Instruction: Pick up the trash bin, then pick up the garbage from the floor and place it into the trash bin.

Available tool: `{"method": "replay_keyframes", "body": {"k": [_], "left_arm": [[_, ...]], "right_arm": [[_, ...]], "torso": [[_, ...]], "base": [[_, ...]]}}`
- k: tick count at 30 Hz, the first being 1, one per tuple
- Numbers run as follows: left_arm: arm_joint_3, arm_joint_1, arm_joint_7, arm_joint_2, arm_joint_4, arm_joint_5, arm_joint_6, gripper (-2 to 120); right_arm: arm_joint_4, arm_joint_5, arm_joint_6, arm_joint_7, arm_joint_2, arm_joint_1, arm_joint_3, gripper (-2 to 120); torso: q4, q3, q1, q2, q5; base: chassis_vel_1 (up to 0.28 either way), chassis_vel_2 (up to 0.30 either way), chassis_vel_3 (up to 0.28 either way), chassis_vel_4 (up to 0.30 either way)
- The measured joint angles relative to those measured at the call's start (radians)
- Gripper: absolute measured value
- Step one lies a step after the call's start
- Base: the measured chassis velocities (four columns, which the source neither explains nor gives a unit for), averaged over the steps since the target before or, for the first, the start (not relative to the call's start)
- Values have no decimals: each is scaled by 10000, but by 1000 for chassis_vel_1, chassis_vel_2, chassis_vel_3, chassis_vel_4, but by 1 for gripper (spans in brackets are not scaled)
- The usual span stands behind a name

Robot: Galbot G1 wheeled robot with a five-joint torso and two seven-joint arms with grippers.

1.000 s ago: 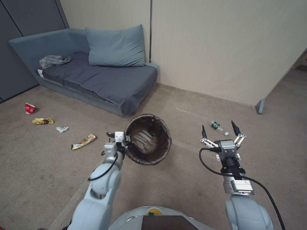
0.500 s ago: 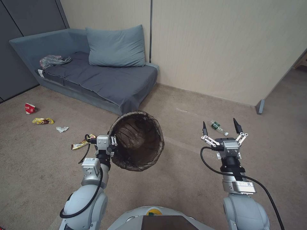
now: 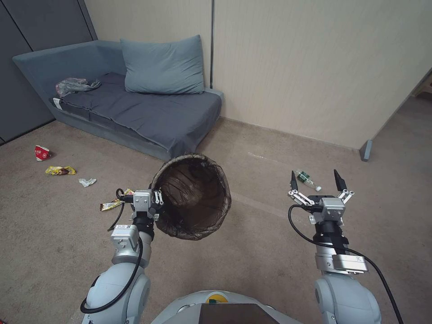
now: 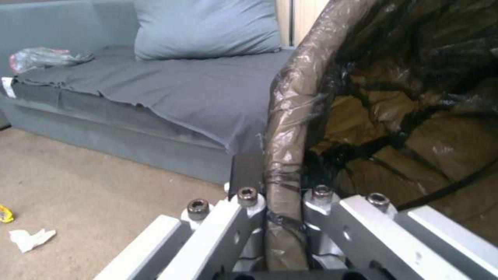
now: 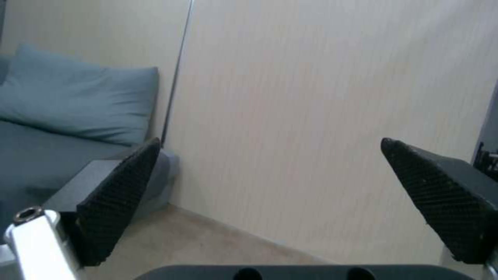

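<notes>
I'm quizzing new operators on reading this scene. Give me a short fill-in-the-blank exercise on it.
1. The left gripper is shut on the rim of the ____.
2. The right gripper has its jaws ____ and holds nothing.
3. The small bottle lies on the ____.
4. The trash bin is lined with a dark ____.

Missing words: trash bin; open; floor; bag

Pale grey robot with two arms and silver wrists

Both arms are smooth, light blue-grey shells ending in silver metal wrist blocks, each with a looping black cable. The left gripper (image 3: 158, 198) has white linkage bars with dark socket screws. The right gripper (image 3: 316, 180) carries black, textured, pointed fingertips (image 5: 116, 202). A yellow-green mark sits at 12 o'clock on the torso.
</notes>
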Motion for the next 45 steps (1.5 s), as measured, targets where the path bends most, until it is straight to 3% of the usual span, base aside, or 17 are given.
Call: {"method": "replay_keyframes", "body": {"k": [12,33,45], "left_arm": [[88,-59,31,-7,49,79,-31,0],[233,-118,55,-31,259,190,-114,0],[345,-97,58,-68,354,321,-197,0]], "right_arm": [[42,458,-138,23,0,-15,81,100],[63,490,-102,-99,0,-9,138,100],[30,434,86,-236,0,39,217,100]], "torso": [[-1,-1,-1,1,0],[1,4,2,0,3],[-1,-1,-1,1,0]], "base": [[-66,63,52,-62],[-228,232,224,-220],[-6,0,9,-10]]}}
